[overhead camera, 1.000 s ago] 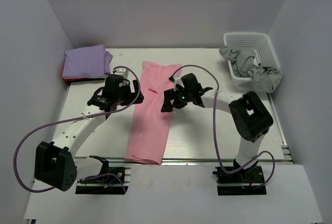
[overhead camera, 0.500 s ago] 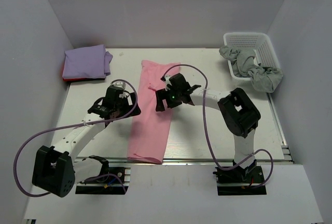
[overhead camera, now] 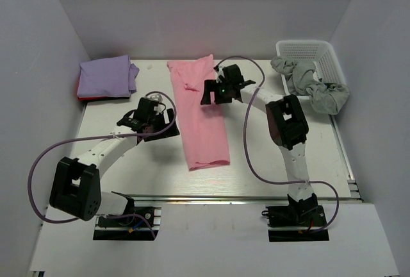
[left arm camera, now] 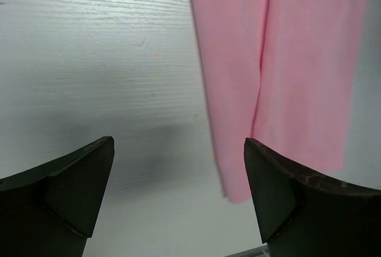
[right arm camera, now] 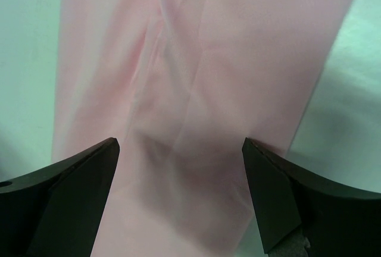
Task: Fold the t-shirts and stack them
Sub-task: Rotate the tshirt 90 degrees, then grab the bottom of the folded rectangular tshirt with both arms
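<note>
The light pink t-shirt (overhead camera: 202, 120) lies as a long folded strip down the middle of the table, its neck end at the back. My right gripper (overhead camera: 209, 91) hovers open over its upper part. In the right wrist view the pink cloth (right arm camera: 196, 78) fills the space between the spread fingers (right arm camera: 178, 200). My left gripper (overhead camera: 164, 122) is open just left of the strip, above bare table (left arm camera: 178, 200). The shirt's lower corner (left arm camera: 238, 174) lies near its right finger. A folded lavender t-shirt (overhead camera: 106, 77) rests on a red one (overhead camera: 86, 99) at the back left.
A white basket (overhead camera: 320, 51) stands at the back right with grey cloth (overhead camera: 314, 88) spilling over its near rim. White walls close in the table on three sides. A metal rail runs along the near edge (overhead camera: 256, 200).
The pink shirt slid toward the back and its near end swung right. The right gripper moved back along it. The left gripper stayed beside the strip, both jaws open throughout.
</note>
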Robot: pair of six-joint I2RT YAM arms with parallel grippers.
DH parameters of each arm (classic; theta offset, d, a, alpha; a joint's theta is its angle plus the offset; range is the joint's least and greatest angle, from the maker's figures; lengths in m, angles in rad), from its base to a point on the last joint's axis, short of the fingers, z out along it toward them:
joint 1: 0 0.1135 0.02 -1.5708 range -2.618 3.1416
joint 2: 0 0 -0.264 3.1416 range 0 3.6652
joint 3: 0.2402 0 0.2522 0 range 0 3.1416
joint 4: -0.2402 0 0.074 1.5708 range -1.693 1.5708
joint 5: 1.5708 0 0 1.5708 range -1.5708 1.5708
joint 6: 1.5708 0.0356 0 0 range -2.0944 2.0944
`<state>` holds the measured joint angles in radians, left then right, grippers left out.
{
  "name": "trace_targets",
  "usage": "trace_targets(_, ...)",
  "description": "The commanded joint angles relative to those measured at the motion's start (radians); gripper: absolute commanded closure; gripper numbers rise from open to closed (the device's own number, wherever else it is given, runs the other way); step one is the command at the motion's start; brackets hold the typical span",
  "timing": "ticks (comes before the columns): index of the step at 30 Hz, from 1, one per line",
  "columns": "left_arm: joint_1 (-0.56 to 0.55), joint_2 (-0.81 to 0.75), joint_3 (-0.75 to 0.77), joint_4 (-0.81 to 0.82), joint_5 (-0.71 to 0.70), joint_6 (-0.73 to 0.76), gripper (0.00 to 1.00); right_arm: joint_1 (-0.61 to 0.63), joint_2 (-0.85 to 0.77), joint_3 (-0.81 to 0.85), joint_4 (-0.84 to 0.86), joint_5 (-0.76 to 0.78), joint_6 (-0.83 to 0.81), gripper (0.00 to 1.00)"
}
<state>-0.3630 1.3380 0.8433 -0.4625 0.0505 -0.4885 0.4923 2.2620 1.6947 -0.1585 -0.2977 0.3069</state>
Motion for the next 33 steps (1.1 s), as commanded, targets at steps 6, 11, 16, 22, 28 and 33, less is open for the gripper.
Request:
trace_targets(6,-0.016,-0.01,-0.056,0.041,0.158,0.036,0.0,0.006,-0.129,0.058,-0.174,0.098,-0.206,0.1)
trace_targets(11,-0.065,0.0,-0.148,0.107,0.255,0.024,0.0,0.043,-0.366,-0.275,-0.182,0.281,-0.186,0.1)
trace_targets(16,-0.155,0.0,-0.187,0.146,0.285,0.033,0.0,0.115,-0.554,-0.501,-0.254,0.321,-0.186,0.11)
trace_targets(22,-0.237,0.045,-0.196,0.274,0.285,0.013,0.06,0.167,-0.639,-0.671,-0.213,0.218,-0.138,0.25)
trace_targets(28,-0.327,0.17,-0.139,0.233,0.17,0.004,0.25,0.177,-0.636,-0.698,-0.222,0.239,-0.124,0.33)
trace_targets(33,-0.383,0.208,-0.13,0.177,0.094,-0.019,0.43,0.172,-0.641,-0.722,-0.214,0.236,-0.111,0.51)
